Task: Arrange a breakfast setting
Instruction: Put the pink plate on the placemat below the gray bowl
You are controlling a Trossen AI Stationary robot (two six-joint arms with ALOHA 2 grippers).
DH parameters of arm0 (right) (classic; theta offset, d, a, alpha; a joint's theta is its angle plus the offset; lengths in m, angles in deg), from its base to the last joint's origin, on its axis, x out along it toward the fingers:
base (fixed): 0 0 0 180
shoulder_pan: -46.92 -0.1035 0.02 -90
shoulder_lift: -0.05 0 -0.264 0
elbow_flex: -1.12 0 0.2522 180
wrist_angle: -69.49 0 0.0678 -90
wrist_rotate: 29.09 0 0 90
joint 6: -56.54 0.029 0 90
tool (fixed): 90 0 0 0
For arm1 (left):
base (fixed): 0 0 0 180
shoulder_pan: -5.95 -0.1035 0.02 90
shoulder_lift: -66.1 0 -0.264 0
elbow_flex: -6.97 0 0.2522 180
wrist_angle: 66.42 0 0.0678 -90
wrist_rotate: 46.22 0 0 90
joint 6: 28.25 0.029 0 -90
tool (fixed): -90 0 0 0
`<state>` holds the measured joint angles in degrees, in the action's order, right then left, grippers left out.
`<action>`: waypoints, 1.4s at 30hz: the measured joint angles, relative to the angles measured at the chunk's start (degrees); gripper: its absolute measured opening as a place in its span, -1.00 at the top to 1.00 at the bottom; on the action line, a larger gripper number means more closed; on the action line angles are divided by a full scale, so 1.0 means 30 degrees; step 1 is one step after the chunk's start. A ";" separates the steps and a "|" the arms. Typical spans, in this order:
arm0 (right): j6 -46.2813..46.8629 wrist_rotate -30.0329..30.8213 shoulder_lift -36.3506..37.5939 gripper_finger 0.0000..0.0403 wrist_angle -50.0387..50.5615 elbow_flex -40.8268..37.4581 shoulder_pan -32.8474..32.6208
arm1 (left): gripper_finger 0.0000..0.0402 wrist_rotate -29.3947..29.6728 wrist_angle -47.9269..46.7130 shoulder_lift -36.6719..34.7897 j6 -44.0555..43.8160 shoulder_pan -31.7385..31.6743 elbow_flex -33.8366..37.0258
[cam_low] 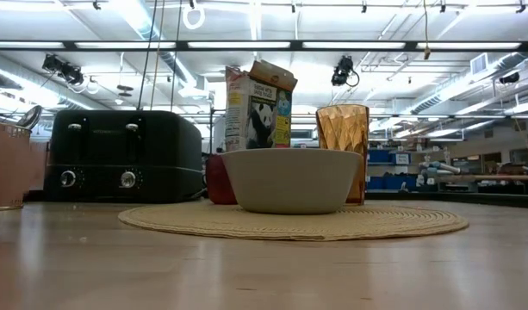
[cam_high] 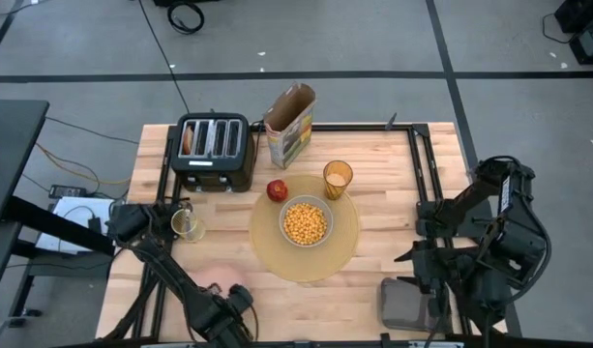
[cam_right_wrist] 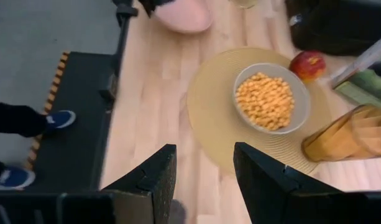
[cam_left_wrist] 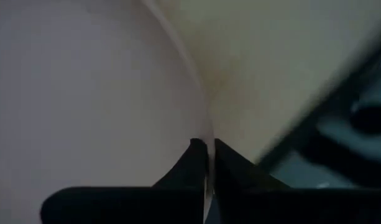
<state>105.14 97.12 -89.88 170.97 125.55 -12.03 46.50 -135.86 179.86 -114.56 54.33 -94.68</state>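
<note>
The round tan placemat [cam_high: 342,253] lies mid-table. On it stands the pale grey bowl [cam_high: 306,222], full of cereal. The red apple [cam_high: 277,189] and the amber tumbler [cam_high: 338,179] stand at the placemat's far edge. The pink plate [cam_high: 215,281] is near the table's near left edge and also shows in the right wrist view [cam_right_wrist: 185,16]. My left gripper [cam_high: 232,302] is shut on the plate. My right gripper [cam_right_wrist: 204,165] is open and empty over the table's right side. What looks like a spoon's end [cam_low: 27,115] sticks up at the left in the low view. My left gripper pinches the plate's rim [cam_left_wrist: 205,118] between its two fingers [cam_left_wrist: 191,163], coming from the table's near side. The rim runs through the narrow gap between them. The plate is lifted a little off the table.
A black four-slot toaster [cam_high: 214,150] and an open cereal box [cam_high: 289,124] stand at the back. A clear glass [cam_high: 187,225] stands by the left arm. A dark grey mesh basket [cam_high: 405,304] sits at the near right under my right arm.
</note>
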 joint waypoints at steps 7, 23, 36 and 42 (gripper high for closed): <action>-0.1370 0.1378 0.0000 0.17 0.0388 -0.0007 0.1435 | 0.92 0.2783 -0.4280 -0.0029 1.3190 0.0010 -0.4010; 0.0623 0.1058 0.0000 0.17 -0.0028 -0.0015 0.3567 | 0.92 0.3204 -0.1520 -0.0015 2.6010 -0.2347 0.0309; 0.1440 0.0912 0.0000 0.17 -0.0241 -0.0015 0.3574 | 0.78 0.3613 0.0851 -0.0015 2.5367 -0.2482 0.1303; 0.1261 0.0912 0.0000 0.17 -0.0227 -0.0015 0.3574 | 0.58 0.3577 0.1109 -0.0015 2.4338 -0.2417 0.1289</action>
<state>108.92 99.85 -89.88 170.29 125.51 -1.31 57.24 -132.53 179.81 -41.55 47.08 -90.82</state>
